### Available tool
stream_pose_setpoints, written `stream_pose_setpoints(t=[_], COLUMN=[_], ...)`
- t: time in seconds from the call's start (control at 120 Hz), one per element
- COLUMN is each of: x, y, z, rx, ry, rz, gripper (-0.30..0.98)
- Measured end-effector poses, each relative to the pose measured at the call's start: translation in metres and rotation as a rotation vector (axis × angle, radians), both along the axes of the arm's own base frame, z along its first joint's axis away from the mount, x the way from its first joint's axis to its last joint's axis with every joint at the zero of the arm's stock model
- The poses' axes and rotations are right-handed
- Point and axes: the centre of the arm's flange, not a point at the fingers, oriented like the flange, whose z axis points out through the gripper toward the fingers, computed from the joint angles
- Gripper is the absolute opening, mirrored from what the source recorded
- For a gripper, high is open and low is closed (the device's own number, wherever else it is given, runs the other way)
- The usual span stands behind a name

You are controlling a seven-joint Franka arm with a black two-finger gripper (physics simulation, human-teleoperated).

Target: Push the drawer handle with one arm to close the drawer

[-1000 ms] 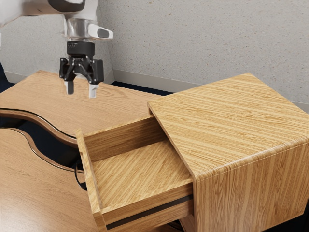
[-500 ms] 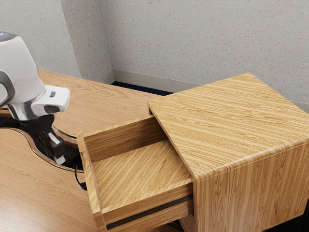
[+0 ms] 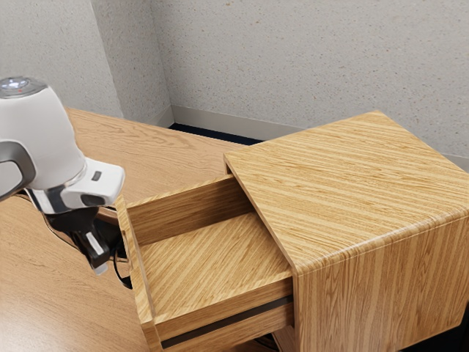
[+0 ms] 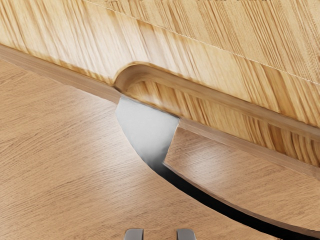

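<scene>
The gripper (image 3: 100, 268) is low on the outer side of the drawer front (image 3: 135, 264), tilted, close to the dark curved handle (image 3: 126, 281). Whether it touches the handle cannot be told. The drawer (image 3: 212, 264) stands pulled well out of the wooden cabinet (image 3: 352, 183). In the wrist view, the handle (image 4: 215, 201) bows out from the drawer front (image 4: 210, 60), with a grey end piece fixed below a rounded groove. The two tips of the gripper (image 4: 160, 234) show apart there, with bare wood surface between them, beside the handle's outer curve.
A wooden desk (image 3: 44, 286) with a wavy edge lies beneath the arm and beside the drawer. The cabinet's bulk takes up the exterior view's right. A speckled wall (image 3: 278, 66) rises behind the desk.
From high above the desk, my hand has dropped and tilted beside the handle, then shifted slightly toward the drawer front and lower. The drawer has not moved.
</scene>
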Motion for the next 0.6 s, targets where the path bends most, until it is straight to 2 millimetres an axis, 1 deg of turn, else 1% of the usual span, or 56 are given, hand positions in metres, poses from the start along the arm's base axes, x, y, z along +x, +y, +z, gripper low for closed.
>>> stream_pose_setpoints(t=[0.108,0.25,0.45,0.533,0.6], x=[-0.003,0.009,0.035,0.048,0.058], y=[-0.010,-0.018,-0.033,-0.045,-0.055], z=[0.000,-0.007,-0.006,-0.003,-0.004], rx=[-0.006,-0.008,-0.013,-0.012,-0.010], ry=[-0.008,-0.007,-0.029,-0.044,-0.051], rz=[-0.019,-0.015,-0.008,-0.015,-0.023], gripper=[-0.02,-0.02,-0.03,-0.03,-0.03])
